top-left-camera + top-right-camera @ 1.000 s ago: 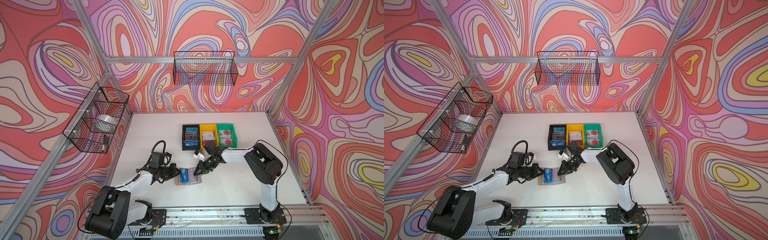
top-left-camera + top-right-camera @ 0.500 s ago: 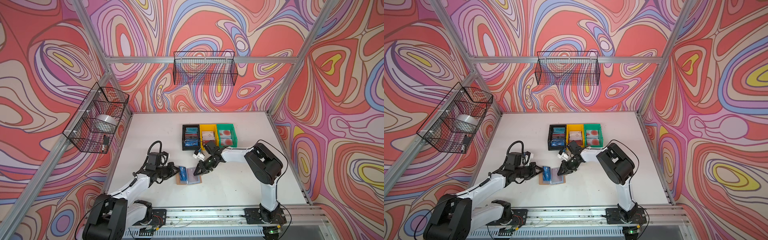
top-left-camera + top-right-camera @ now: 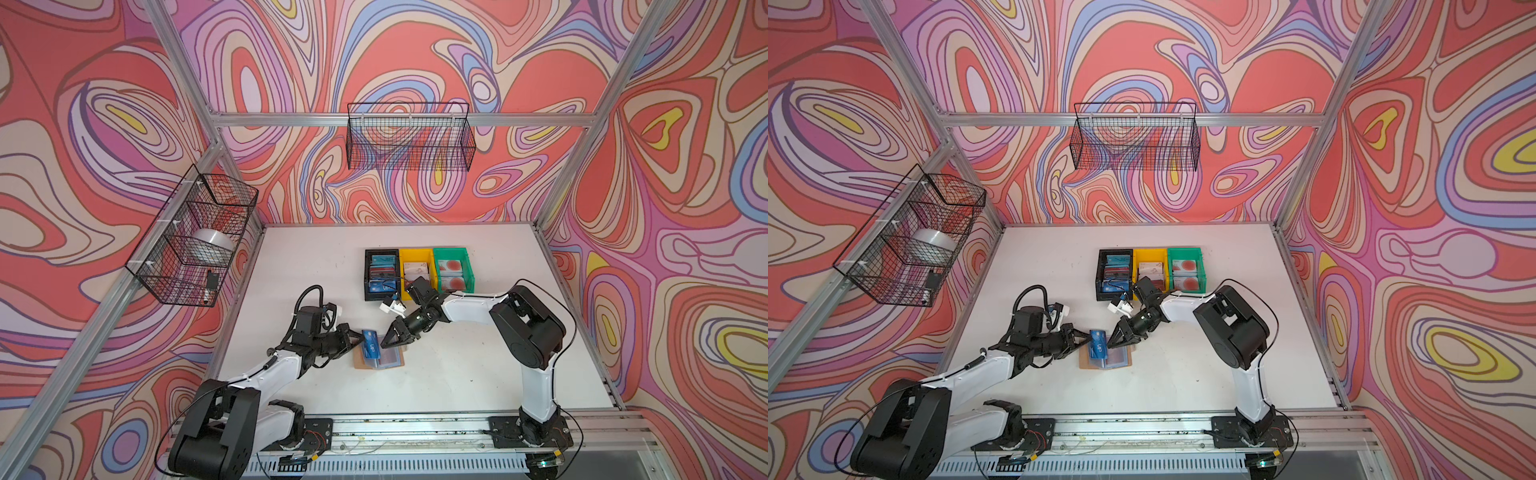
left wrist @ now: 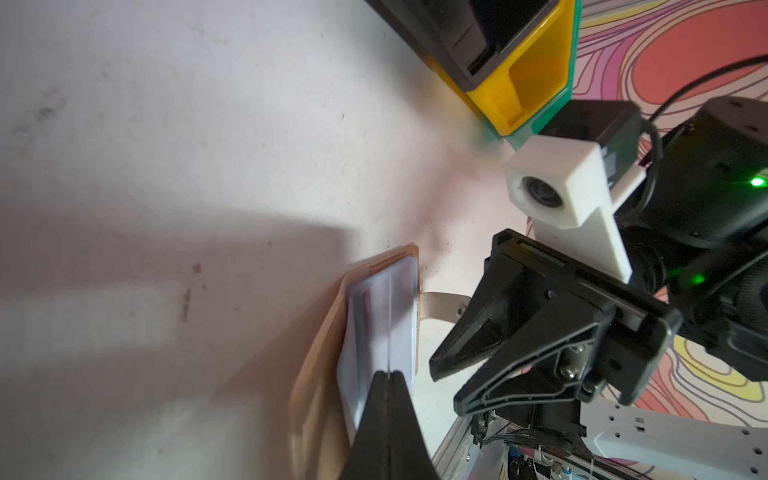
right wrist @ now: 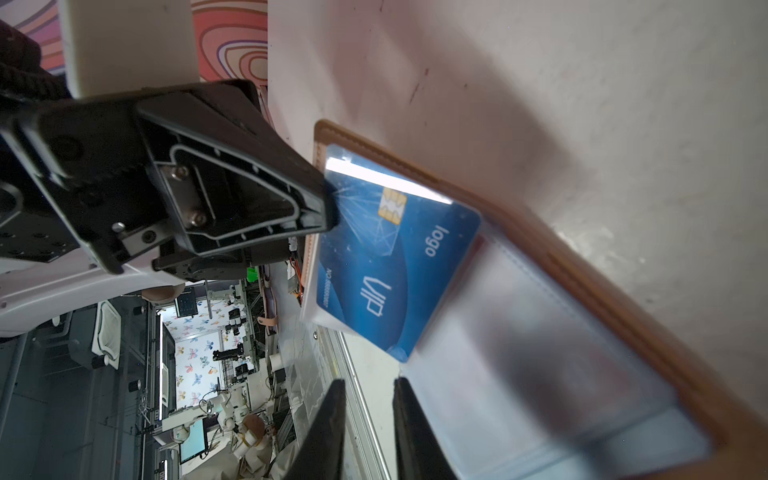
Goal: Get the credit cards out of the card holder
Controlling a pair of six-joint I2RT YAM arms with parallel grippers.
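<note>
The tan card holder (image 3: 390, 363) (image 3: 1086, 362) lies open on the white table in both top views, its clear sleeve pages (image 5: 540, 353) facing up. A blue credit card (image 3: 371, 344) (image 3: 1097, 345) (image 5: 386, 257) with white "VIP" lettering sits tilted over the holder's left half. My left gripper (image 3: 360, 338) (image 4: 388, 374) is shut on the card's long edge; the left wrist view shows the card edge-on. My right gripper (image 3: 387, 341) (image 5: 370, 384) hovers just right of the card over the sleeves, jaws slightly apart with nothing between them. No other credit cards show in the holder.
A black bin (image 3: 380, 274), a yellow bin (image 3: 415, 270) and a green bin (image 3: 453, 270), each with cards inside, stand in a row behind the grippers. Wire baskets hang on the left wall (image 3: 195, 237) and back wall (image 3: 409, 137).
My right gripper's jaws have parted a little beside the card. My left arm has shifted its pose slightly while keeping its hold on the blue card.
</note>
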